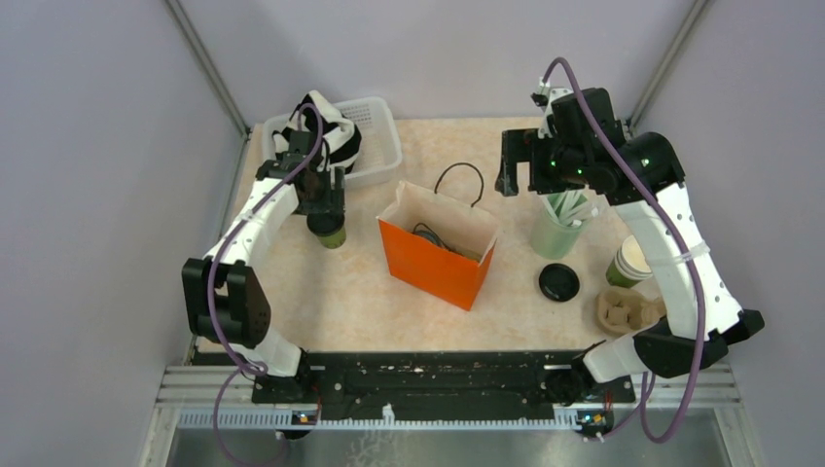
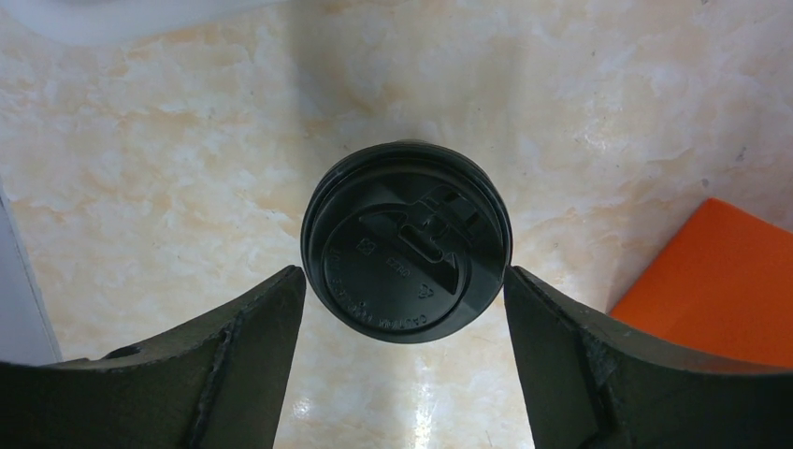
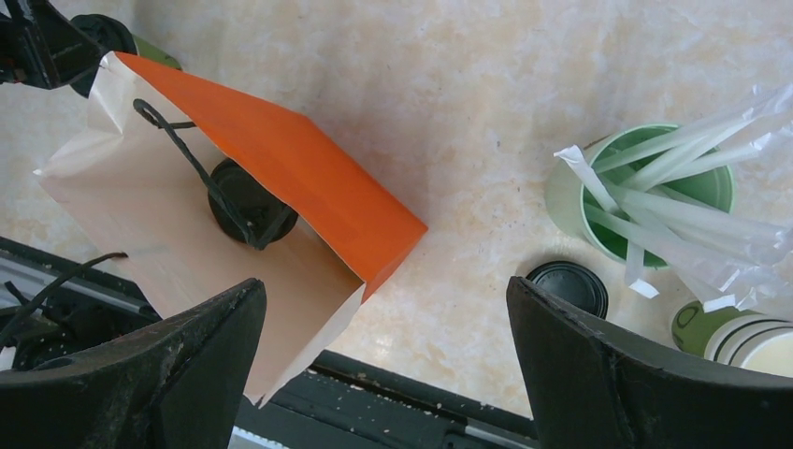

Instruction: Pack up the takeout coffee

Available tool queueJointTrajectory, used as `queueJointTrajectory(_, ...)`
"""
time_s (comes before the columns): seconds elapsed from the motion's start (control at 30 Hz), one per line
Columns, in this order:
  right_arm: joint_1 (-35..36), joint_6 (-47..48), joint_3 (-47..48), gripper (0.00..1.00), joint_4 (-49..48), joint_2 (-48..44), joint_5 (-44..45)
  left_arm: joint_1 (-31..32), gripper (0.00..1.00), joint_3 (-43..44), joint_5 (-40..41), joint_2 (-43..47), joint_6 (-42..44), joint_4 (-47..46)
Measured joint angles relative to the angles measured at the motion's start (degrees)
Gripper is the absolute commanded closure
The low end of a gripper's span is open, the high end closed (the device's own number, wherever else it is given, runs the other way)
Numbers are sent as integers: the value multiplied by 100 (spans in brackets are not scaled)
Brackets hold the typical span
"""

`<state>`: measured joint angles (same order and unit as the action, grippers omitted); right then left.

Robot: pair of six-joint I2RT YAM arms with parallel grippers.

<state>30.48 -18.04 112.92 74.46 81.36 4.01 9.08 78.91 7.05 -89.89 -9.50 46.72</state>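
Beige marbled tabletop [image 1: 350, 282] is enclosed by grey walls, and the two arms are mounted at its near edge. At the middle an orange paper bag [image 1: 433, 263] is stood open with its black cord handles loose. A white mesh basket [image 1: 379, 122] is placed at the far left corner, with black and white cloth in it.

The left arm [image 1: 258, 219] is reached toward the spot between basket and bag. The right arm [image 1: 681, 243] is raised over the right side. Below its wrist a pale mint tumbler [image 1: 551, 238] is stood, filled with wrapped white straws [image 1: 569, 206]. A brown cardboard cup tray [image 1: 623, 311] is laid near the right arm's base.

The left gripper [image 2: 404, 271] is open over a green cup [image 1: 333, 236], one finger to each side of its black lid [image 2: 407, 248]. Whether that cup is lifted or rested on the table cannot be told. The right gripper [image 3: 385, 285] is spread wide, with nothing between its fingers.

Inside the bag a second black lid [image 3: 266, 206] is seen low down; the cup under it is hidden. An open cup [image 1: 630, 261], cream inside, is stood right of the tumbler, and a loose lid [image 1: 558, 282] is laid flat just in front of the tumbler.
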Motion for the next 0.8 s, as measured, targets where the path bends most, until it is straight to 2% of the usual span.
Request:
queueJointTrajectory(0.37,0,4,-120,1,-136,0,-74,-4,16,92,-83,-269,13,28)
queueJointTrajectory(0.47,0,4,-153,1,-153,0,-85,-4,11,92,-83,-269,13,31)
queueJointTrajectory(0.6,0,33,-155,1,-175,0,-87,-4,12,92,-111,-269,20,31)
queueJointTrajectory(0.8,0,46,-157,1,-203,0,-109,-4,7,90,-125,-264,20,35)
